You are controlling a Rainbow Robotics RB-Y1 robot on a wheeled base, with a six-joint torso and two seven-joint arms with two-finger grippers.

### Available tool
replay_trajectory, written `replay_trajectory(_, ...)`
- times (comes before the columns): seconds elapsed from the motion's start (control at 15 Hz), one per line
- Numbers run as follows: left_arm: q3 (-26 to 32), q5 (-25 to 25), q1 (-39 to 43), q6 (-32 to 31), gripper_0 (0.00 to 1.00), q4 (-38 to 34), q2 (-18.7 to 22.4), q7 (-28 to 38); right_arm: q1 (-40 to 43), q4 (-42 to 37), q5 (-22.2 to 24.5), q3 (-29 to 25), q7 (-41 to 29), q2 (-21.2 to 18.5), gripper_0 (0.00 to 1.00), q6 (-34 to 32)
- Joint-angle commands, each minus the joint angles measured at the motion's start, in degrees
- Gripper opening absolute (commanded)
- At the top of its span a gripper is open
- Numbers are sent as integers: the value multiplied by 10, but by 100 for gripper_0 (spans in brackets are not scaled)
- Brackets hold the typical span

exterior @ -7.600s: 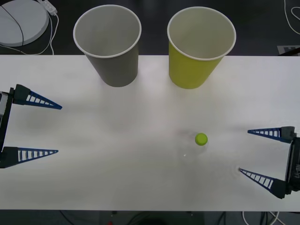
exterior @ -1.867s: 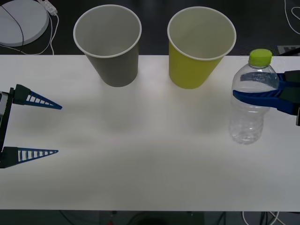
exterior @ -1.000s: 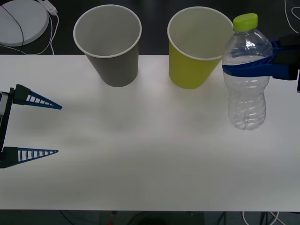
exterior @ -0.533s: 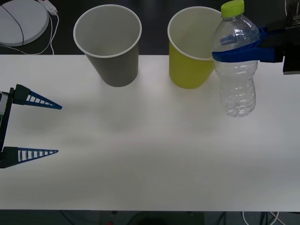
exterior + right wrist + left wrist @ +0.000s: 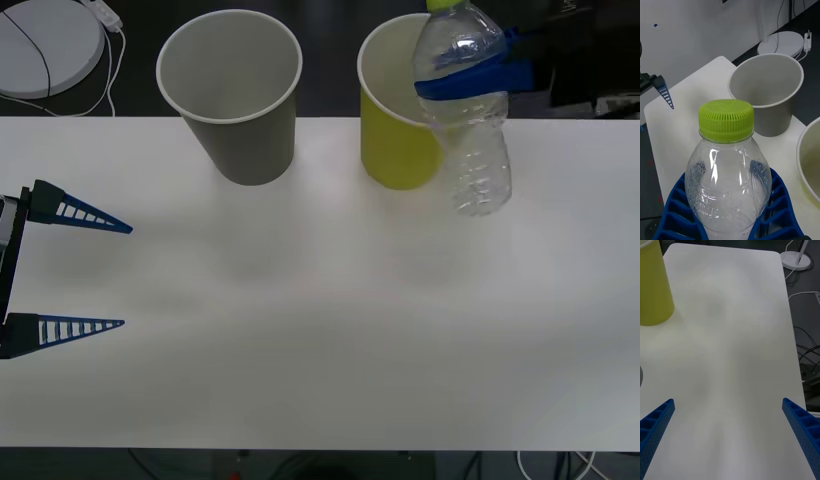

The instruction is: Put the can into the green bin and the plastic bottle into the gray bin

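Front view puts the right gripper [image 5: 470, 75] up near the far edge of the white table [image 5: 320, 340], toward its right half, its blue ribbed fingers [image 5: 455, 82] pinching the plastic bottle [image 5: 468, 120] around the shoulder, just under the lime-green cap [image 5: 447, 5]. The bottle hangs upright with a slight tilt, lifted off the surface, its clear body overlapping the right side of the green bin [image 5: 405, 100] from this angle; whether bottle and bin touch cannot be told. The green bin stands upright at the far edge, and the gray bin [image 5: 232, 90] stands upright to its left along the same edge, the two near each other but apart. Both bins show pale insides with nothing in them.

From the right wrist view, the fingers [image 5: 675, 210] wrap both sides of the bottle [image 5: 728, 180] below the ribbed cap [image 5: 726, 119], with the gray bin [image 5: 767, 92] beyond it and a slice of the green bin's rim [image 5: 805, 157] at the side.

The left gripper [image 5: 70, 270] hovers at the left edge of the table, fingers spread wide and holding nothing. Its wrist view shows the two blue fingertips [image 5: 657, 420] apart over bare surface, with the green bin [image 5: 653, 281] standing farther off.
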Motion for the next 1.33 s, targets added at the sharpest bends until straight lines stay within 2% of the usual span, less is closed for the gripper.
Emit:
replay_trajectory(0.07,0,0,0,0,100,0,0,0,-62,38,8,57,0,23,0,-5)
replay_trajectory(0.47,0,0,0,0,100,0,0,0,-194,126,20,177,0,78,0,-5)
replay_trajectory(1.07,0,0,0,0,100,0,0,0,-322,235,28,279,-1,138,0,-5)
replay_trajectory(1.33,0,0,0,0,100,0,0,0,-399,294,5,347,-1,161,0,-5)
